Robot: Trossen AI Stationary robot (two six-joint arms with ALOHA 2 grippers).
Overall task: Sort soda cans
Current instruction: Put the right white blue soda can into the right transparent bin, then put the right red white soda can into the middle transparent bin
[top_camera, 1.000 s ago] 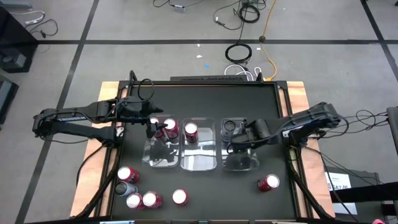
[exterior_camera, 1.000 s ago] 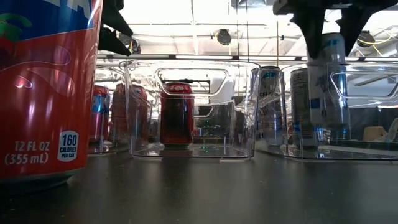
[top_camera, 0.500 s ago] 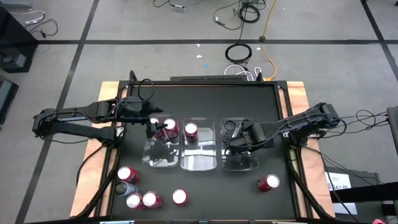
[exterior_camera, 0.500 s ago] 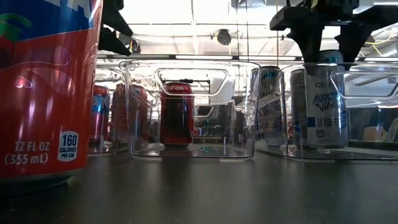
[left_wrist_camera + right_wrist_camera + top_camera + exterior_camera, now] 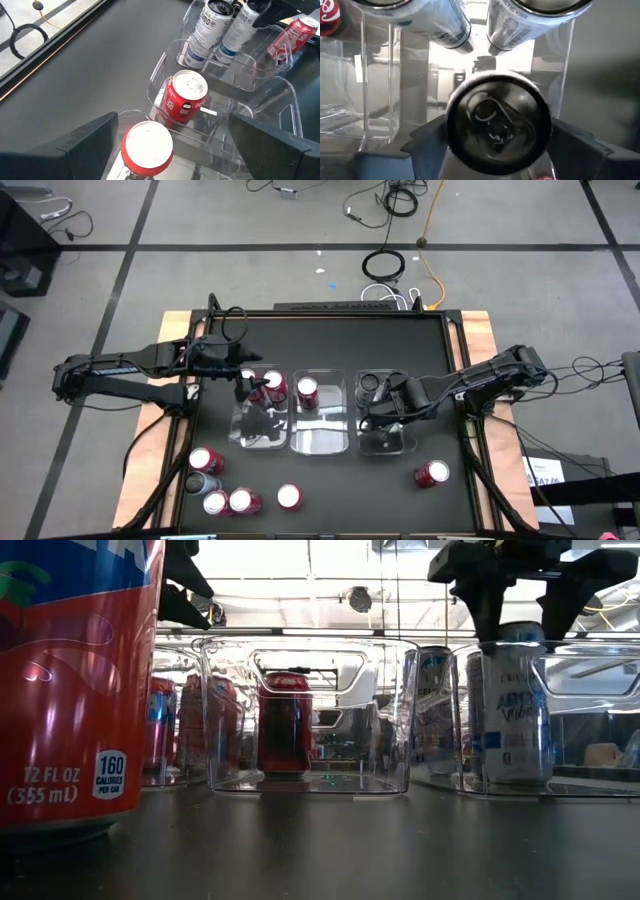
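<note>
Nearest the table-level camera, a red cylindrical soda can stands on the black table, its label reading "12 FL OZ (355 mL)" and "160 calories per can". It belongs to a loose group of red and silver cans at the table's near left, and one more red can stands alone at the near right; these look to be waiting their turn.

Further back, three clear rectangular plastic bins sit side by side across the middle of the table. The right bin holds the silver-grey cans, so the sorting appears to go by colour. The right gripper hangs just above a tall silver and blue can standing upright on this bin's floor. Its fingers are spread on either side of the can's top and seem to be letting go, probably having set it down. The label is only partly readable. Two more silver cans stand at the bin's far end.

The middle bin holds one red can with white Coca-Cola script. The left bin holds several red cans. The left gripper hovers over this bin, fingers spread wide and empty, above a red can with a plain silver top.
</note>
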